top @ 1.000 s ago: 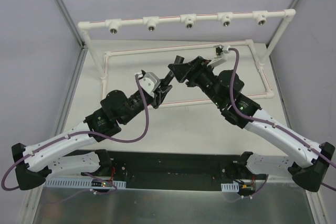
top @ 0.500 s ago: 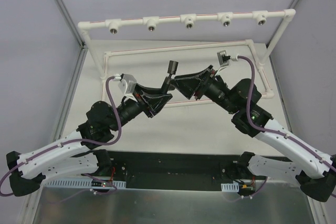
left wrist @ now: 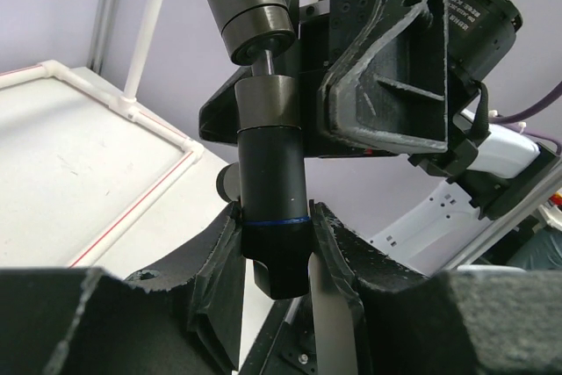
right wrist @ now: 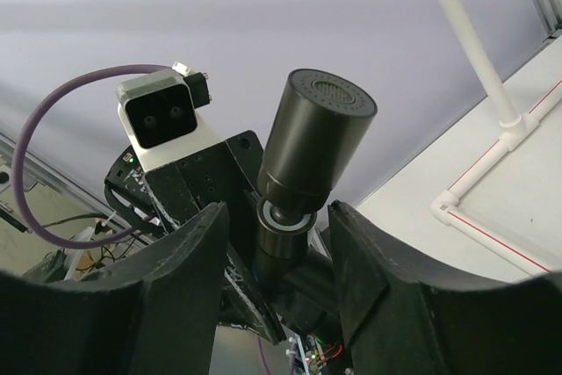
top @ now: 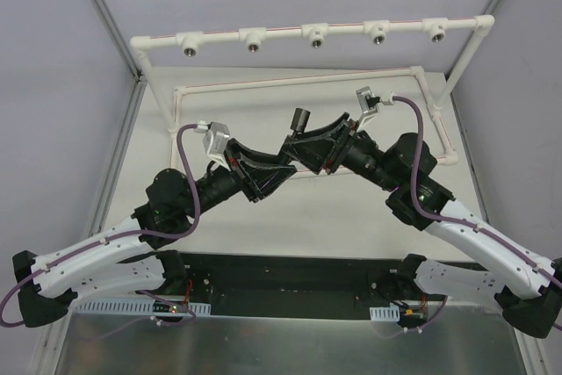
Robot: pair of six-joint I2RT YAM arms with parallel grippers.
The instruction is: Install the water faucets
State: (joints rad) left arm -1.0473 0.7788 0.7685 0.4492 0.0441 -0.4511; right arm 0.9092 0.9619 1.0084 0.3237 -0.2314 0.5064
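The faucet [top: 303, 118], a black cylinder with a mesh-faced head, stands nearly upright in the air. It is in front of the white pipe frame [top: 281, 31] and below its row of threaded mouths [top: 315, 39]. The left gripper [left wrist: 274, 256] pinches its lower body from both sides. The right gripper [right wrist: 283, 248] brackets the neck under the head; I cannot tell whether it presses or merely flanks. This looks like a hand-over above the tabletop [top: 334, 208]. One gripper should be firmly clamped before the other spreads. The mating end should be left free and the axis straight for the frame.
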